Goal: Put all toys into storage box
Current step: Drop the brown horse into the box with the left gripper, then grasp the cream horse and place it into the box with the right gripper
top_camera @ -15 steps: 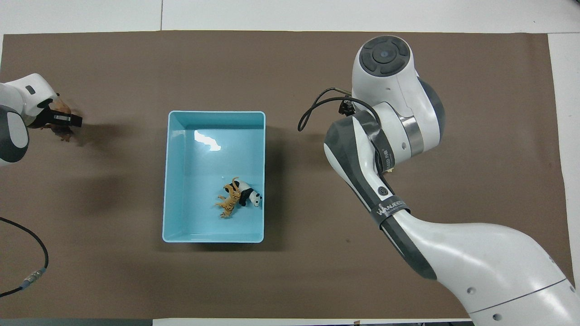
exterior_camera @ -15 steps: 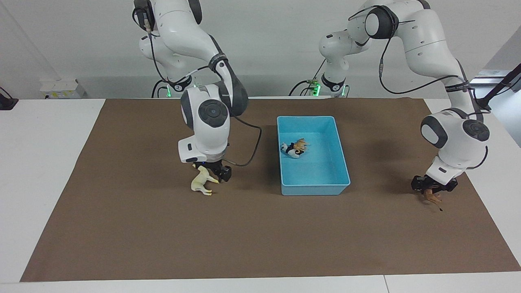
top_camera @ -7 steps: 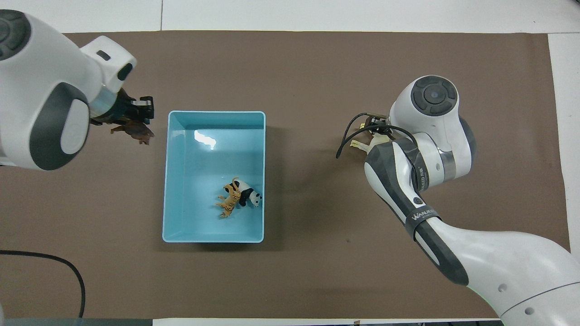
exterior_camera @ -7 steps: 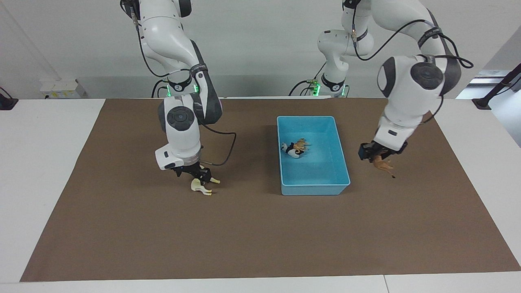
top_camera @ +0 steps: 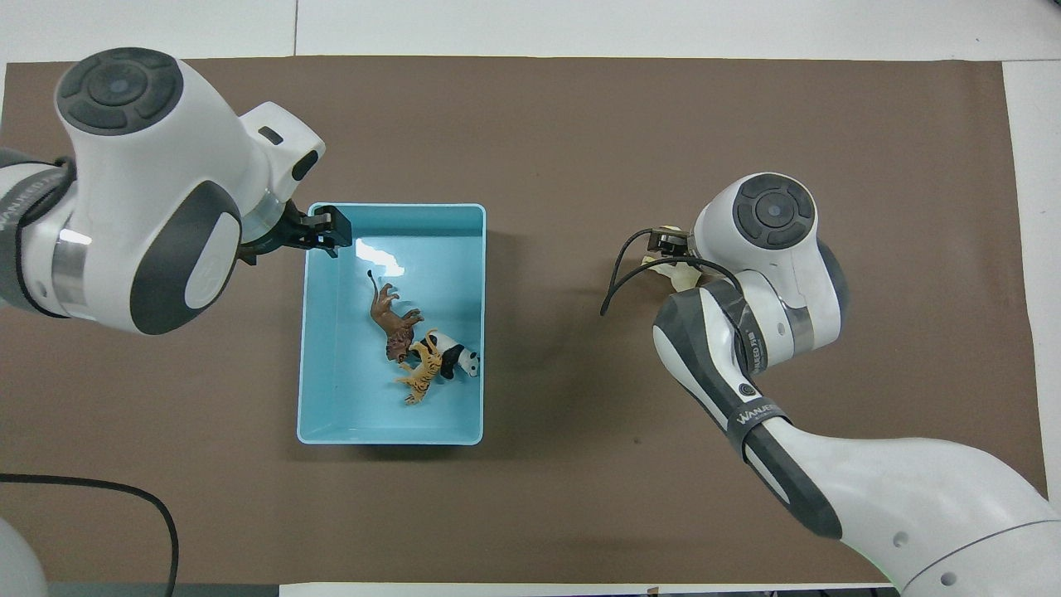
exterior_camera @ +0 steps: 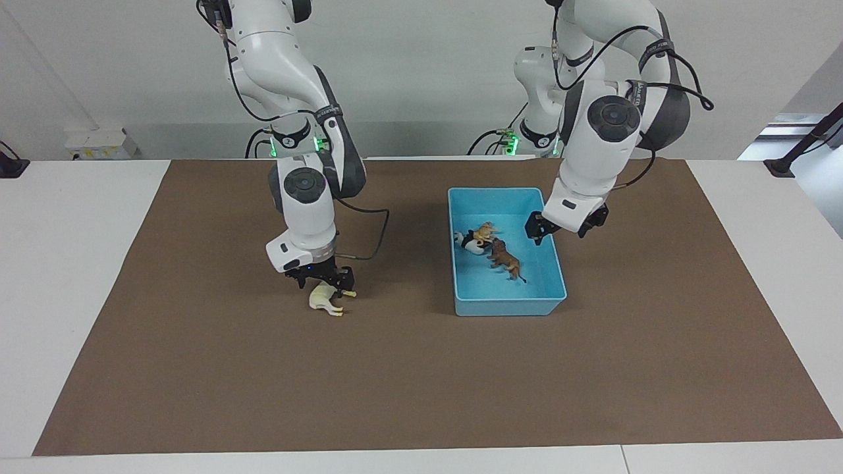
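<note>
Over the storage box (exterior_camera: 556,299) rim, left gripper (exterior_camera: 566,227) bent down, fingers apart, empty, lion (exterior_camera: 506,259) inside at its seven o'clock, right gripper (exterior_camera: 326,280) spread low over horse (exterior_camera: 323,300), brown mat (exterior_camera: 421,375), white table (exterior_camera: 66,217).

An overhead and a facing camera share the table (exterior_camera: 79,263).

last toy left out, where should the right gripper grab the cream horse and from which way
Grip the cream horse across its trunk, coming straight down. It lies on its side on the brown mat, legs pointing toward the storage box, so the trunk is its broadest part. The right gripper already hangs over it.
</note>
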Robot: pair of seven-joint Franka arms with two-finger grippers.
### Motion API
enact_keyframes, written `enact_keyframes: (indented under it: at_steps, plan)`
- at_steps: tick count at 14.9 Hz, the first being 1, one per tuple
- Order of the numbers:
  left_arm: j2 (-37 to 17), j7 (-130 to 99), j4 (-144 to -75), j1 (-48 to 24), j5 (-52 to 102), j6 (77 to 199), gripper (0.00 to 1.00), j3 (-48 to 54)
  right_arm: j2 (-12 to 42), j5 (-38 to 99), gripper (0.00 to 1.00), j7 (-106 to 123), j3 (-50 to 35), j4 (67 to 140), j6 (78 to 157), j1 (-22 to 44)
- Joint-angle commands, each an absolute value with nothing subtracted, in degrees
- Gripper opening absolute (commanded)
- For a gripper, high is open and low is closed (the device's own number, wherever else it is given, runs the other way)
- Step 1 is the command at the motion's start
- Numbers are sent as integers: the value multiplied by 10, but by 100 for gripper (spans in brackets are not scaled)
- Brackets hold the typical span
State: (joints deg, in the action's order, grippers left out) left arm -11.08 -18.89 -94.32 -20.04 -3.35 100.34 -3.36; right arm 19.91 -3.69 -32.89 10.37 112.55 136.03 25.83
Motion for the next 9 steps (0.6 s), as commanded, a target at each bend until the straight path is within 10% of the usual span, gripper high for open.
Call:
enact_keyframes:
  at_steps: [1,3,4,5,9]
  plan:
    - [-97,-107,-919,-139,-35,1000,100,-39,182,-39,100,-309,101,1173,1408,250]
    - [-87,-77,-892,-97,-34,989,100,-40,182,-39,100,-312,101,1176,1416,248]
    - [-72,-75,-888,-83,-34,977,100,-40,183,-38,63,-314,101,1187,1429,248]
    - [-55,-73,-888,-77,-35,960,100,-40,182,-38,1,-316,101,1196,1442,248]
    - [16,-73,-903,-66,-35,860,100,-40,179,-38,0,-318,102,1117,1312,258]
